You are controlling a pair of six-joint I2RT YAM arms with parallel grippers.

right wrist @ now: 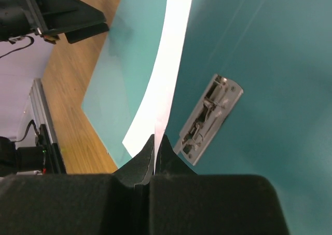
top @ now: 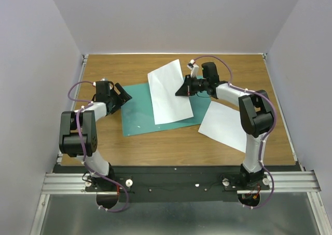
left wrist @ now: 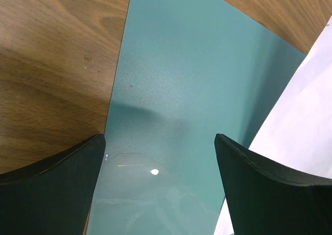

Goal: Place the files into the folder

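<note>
The teal-green folder [top: 137,110] lies open on the table. One white file [top: 168,92] lies slanted across its middle. My right gripper [top: 188,87] is shut on that sheet's right edge; in the right wrist view the sheet [right wrist: 166,64] rises edge-on from between my fingertips [right wrist: 155,144], next to the folder's grey metal clip [right wrist: 207,118]. The second file [top: 225,125] lies flat on the wood at the right. My left gripper [top: 123,96] is open and empty over the folder's left edge [left wrist: 171,79], with the clear inner leaf [left wrist: 150,198] between the fingers.
The wooden table [top: 171,144] is boxed in by pale walls on three sides. A metal rail [top: 176,183] carrying both arm bases runs along the near edge.
</note>
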